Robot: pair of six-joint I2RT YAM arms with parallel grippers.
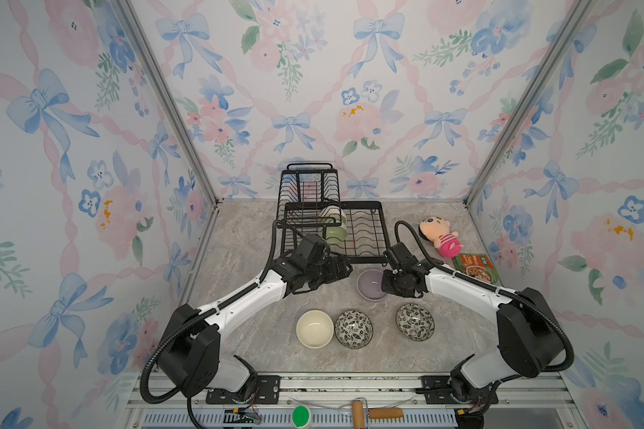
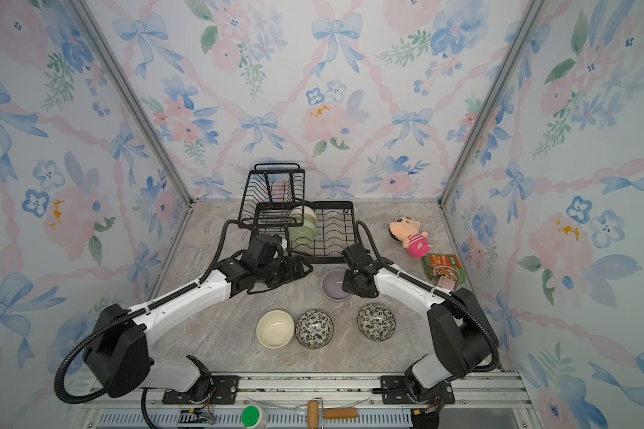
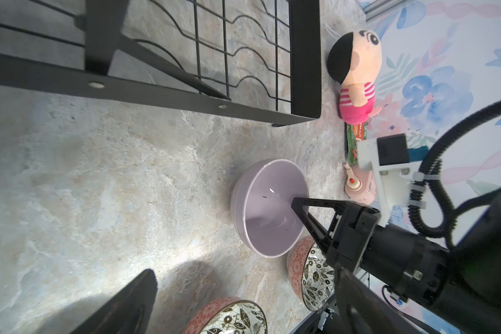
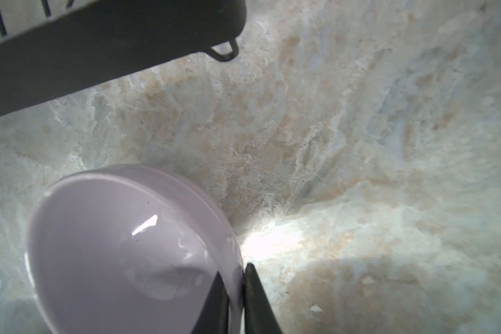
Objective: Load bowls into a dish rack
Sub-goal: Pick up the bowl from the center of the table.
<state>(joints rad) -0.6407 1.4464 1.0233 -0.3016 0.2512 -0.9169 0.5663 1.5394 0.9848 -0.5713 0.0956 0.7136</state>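
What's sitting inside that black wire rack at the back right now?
Two bowls stand on edge in the dish rack: a cream bowl and a pale green bowl. The raised basket covers part of them, so anything deeper under it is hidden.

No text, number or brand is legible in any view. The green food packet [image 1: 476,268], lying on the desk [image 1: 246,237] near the plush doll [image 1: 441,234], carries printed lettering too small and blurred to read.
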